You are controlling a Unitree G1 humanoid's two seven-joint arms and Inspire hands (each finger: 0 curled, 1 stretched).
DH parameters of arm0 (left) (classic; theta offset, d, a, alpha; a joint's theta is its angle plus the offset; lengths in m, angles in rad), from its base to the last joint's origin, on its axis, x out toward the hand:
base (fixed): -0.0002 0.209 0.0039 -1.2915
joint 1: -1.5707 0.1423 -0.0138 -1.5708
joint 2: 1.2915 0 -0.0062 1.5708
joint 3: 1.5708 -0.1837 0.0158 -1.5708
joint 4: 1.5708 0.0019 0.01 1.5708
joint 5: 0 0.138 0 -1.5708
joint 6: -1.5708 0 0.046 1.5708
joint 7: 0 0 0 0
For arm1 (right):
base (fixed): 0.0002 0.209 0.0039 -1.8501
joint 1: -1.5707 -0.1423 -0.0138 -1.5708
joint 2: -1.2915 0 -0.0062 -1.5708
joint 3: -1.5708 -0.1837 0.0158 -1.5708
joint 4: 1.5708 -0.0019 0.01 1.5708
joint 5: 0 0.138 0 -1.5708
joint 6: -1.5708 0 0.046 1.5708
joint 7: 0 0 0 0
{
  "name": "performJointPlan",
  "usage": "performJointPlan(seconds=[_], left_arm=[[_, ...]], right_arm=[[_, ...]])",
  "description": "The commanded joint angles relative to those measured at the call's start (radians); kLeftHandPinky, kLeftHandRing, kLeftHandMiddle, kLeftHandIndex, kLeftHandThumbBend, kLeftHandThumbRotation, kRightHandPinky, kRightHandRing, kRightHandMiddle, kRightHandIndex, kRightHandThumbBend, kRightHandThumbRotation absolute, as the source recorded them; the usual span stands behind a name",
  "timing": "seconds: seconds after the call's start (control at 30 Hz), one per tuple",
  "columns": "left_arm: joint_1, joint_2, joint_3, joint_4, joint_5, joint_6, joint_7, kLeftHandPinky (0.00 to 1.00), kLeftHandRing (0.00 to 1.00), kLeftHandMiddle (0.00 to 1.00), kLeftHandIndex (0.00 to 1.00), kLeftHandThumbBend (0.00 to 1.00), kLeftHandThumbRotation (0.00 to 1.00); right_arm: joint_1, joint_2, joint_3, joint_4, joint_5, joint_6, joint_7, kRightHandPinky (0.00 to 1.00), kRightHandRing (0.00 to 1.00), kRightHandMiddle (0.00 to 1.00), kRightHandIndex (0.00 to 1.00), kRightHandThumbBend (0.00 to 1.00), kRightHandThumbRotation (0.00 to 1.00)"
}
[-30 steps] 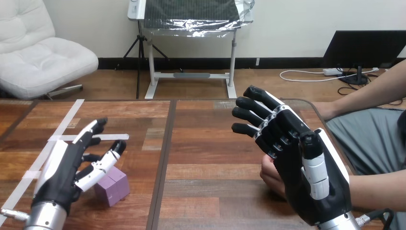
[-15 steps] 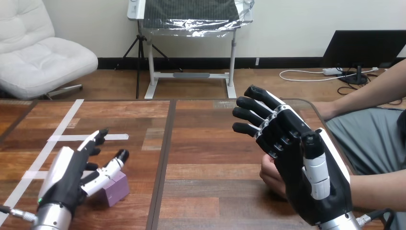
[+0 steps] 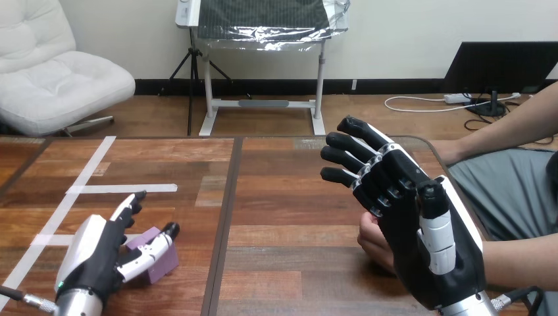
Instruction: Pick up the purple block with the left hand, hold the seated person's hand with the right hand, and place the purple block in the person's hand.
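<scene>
left of the table seam [image 3: 226, 217], i see my left hand [image 3: 97, 258]: black palm, white back shell, black-and-white jointed fingers [image 3: 129, 207], silver forearm [image 3: 77, 304]. right of the seam, my right hand [image 3: 403, 230] is black, thumb [image 3: 439, 238] shelled white.

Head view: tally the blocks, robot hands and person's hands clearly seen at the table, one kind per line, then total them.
Purple block: 1
Robot hands: 2, the left hand and the right hand
Person's hand: 1, partly behind the right hand
Total: 4
</scene>
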Motion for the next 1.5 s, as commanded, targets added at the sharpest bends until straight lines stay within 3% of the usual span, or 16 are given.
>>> performJointPlan(seconds=[0.0, 0.43, 1.0, 1.47], left_arm=[[-0.075, 0.032, -0.017, 0.001, 0.017, 0.004, 0.025, 0.92, 0.89, 0.92, 0.94, 0.55, 0.6], [-0.076, 0.04, -0.048, 0.019, 0.078, 0.013, 0.077, 0.91, 0.86, 0.89, 0.92, 0.64, 0.5], [-0.081, 0.052, -0.09, 0.014, 0.15, 0.065, 0.121, 0.84, 0.82, 0.85, 0.88, 0.82, 0.43], [-0.091, 0.05, -0.114, 0.012, 0.19, 0.118, 0.152, 0.8, 0.79, 0.82, 0.84, 0.87, 0.36]], right_arm=[[-0.047, 0.0, -0.011, -0.012, 0.018, -0.025, 0.005, 0.8, 0.85, 0.84, 0.86, 0.87, 0.83], [-0.044, 0.001, -0.014, -0.015, 0.027, -0.025, 0.01, 0.79, 0.84, 0.84, 0.86, 0.87, 0.83], [-0.043, 0.001, -0.019, -0.015, 0.036, -0.02, 0.014, 0.79, 0.84, 0.84, 0.86, 0.87, 0.82], [-0.043, 0.001, -0.017, -0.019, 0.035, -0.017, 0.01, 0.78, 0.83, 0.84, 0.85, 0.87, 0.82]])
